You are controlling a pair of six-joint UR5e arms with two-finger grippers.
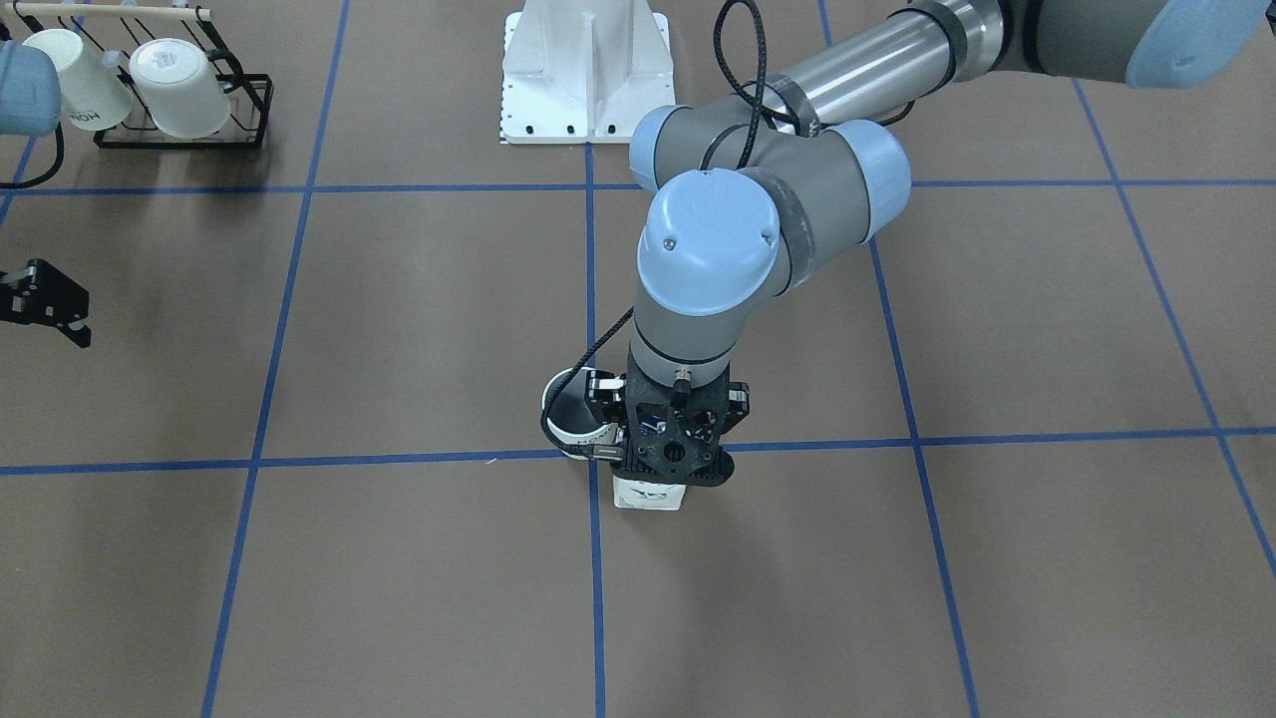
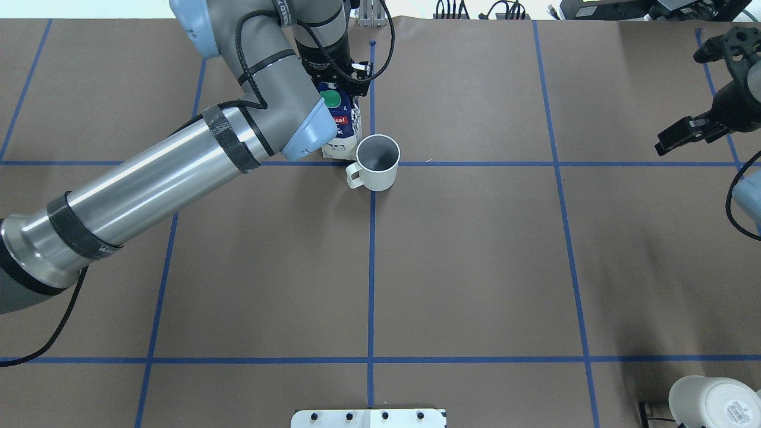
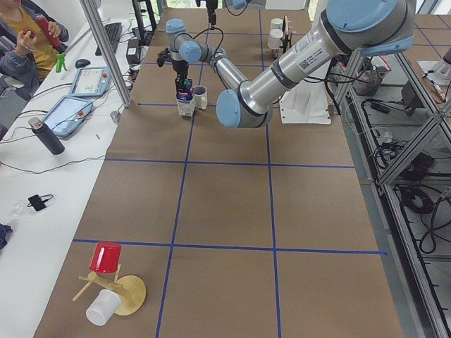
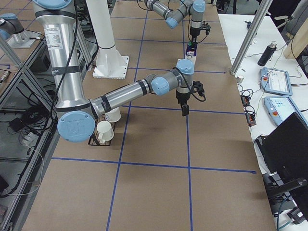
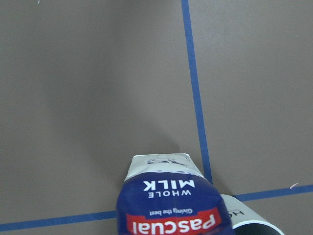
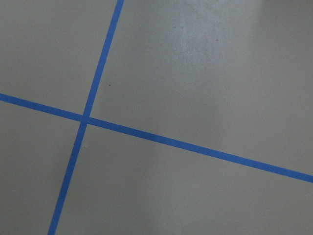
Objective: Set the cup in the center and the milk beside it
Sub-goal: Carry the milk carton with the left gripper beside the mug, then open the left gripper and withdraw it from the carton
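Observation:
The cup [image 2: 377,163], a white mug that is dark grey inside, stands upright on the central tape crossing, with its handle toward the robot's left. It also shows in the front view [image 1: 568,409]. The milk [image 2: 342,128], a navy and white carton with a green cap, stands on the table touching or almost touching the cup, on its far left side. The left wrist view shows the milk from above [image 5: 168,196], with the cup's rim [image 5: 249,223] beside it. My left gripper [image 2: 337,80] is over the carton's top and is opening. My right gripper [image 2: 681,101] is open and empty, far off at the right.
A black wire rack [image 1: 179,100] with two upturned white mugs stands near the robot's right side. The white robot base [image 1: 586,70] is at the near table edge. A wooden stand with a red cup [image 3: 106,257] and a white cup sits at the far left end.

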